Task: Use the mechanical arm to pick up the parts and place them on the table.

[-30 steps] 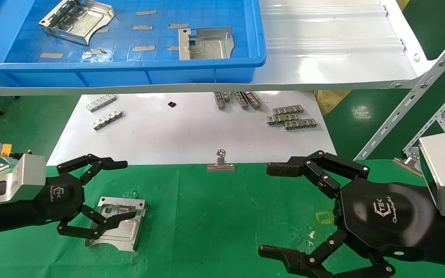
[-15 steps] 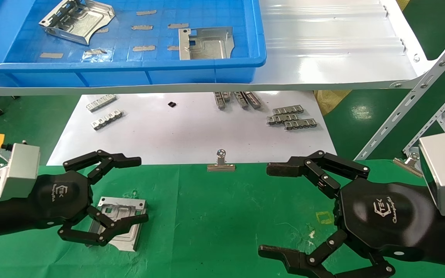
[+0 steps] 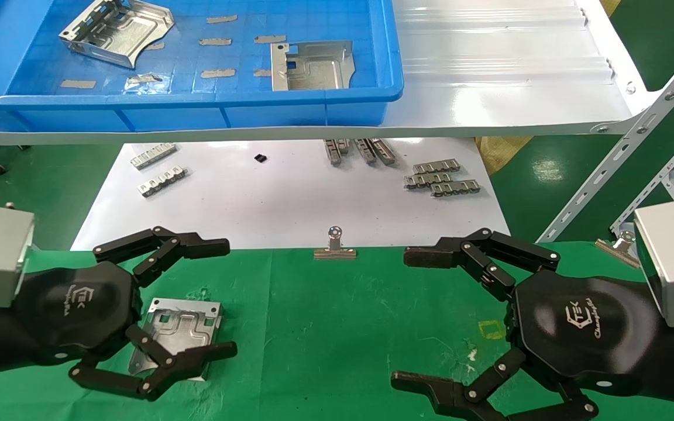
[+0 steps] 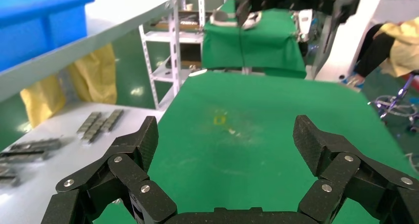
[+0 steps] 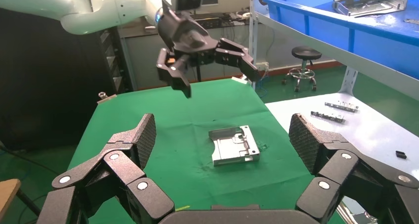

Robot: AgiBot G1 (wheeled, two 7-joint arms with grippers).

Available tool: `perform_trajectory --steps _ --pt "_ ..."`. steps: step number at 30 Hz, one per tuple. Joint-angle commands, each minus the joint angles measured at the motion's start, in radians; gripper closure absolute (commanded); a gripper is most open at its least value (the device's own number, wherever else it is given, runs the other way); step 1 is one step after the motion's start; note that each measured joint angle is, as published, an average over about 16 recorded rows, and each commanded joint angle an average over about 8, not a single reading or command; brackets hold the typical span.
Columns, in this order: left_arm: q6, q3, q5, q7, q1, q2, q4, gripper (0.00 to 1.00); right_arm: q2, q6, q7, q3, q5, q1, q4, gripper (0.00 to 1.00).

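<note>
One silver part (image 3: 182,327) lies flat on the green cloth table (image 3: 337,327), at the left. My left gripper (image 3: 230,299) hovers above it, open and empty. The right wrist view shows the left gripper (image 5: 220,83) raised well clear of the part (image 5: 233,145). The left wrist view shows its own open gripper (image 4: 225,135) over bare green cloth (image 4: 257,150). My right gripper (image 3: 401,318) is open and empty at the right, high over the cloth, and its own view shows the jaws spread wide (image 5: 223,132). Two more parts (image 3: 117,29) (image 3: 313,64) lie in the blue bin.
The blue bin (image 3: 196,111) sits on a glossy white shelf (image 3: 506,88) overhanging the far side. Below it a white sheet (image 3: 290,204) holds small grey strips (image 3: 439,178). Binder clips (image 3: 334,248) edge the cloth. A slanted shelf strut (image 3: 629,140) stands at the right.
My left gripper has lifted off the part and kept its fingers spread wide. The part stays lying on the cloth. The right arm has not moved.
</note>
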Motion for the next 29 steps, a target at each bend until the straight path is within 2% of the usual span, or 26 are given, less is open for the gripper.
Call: perform_trajectory --steps 1,13,29 --pt "-0.004 -0.024 -0.001 -0.031 0.016 -0.004 -0.037 0.0 0.0 0.0 0.0 0.0 0.0 0.0 0.0 0.0" --pt "-0.022 -0.15 -0.009 -0.189 0.1 -0.027 -0.228 0.0 0.0 0.0 0.0 0.0 0.0 0.0 0.0 0.0" --pt "-0.024 -0.153 -0.011 -0.19 0.103 -0.028 -0.232 0.0 0.0 0.0 0.0 0.0 0.0 0.0 0.0 0.0"
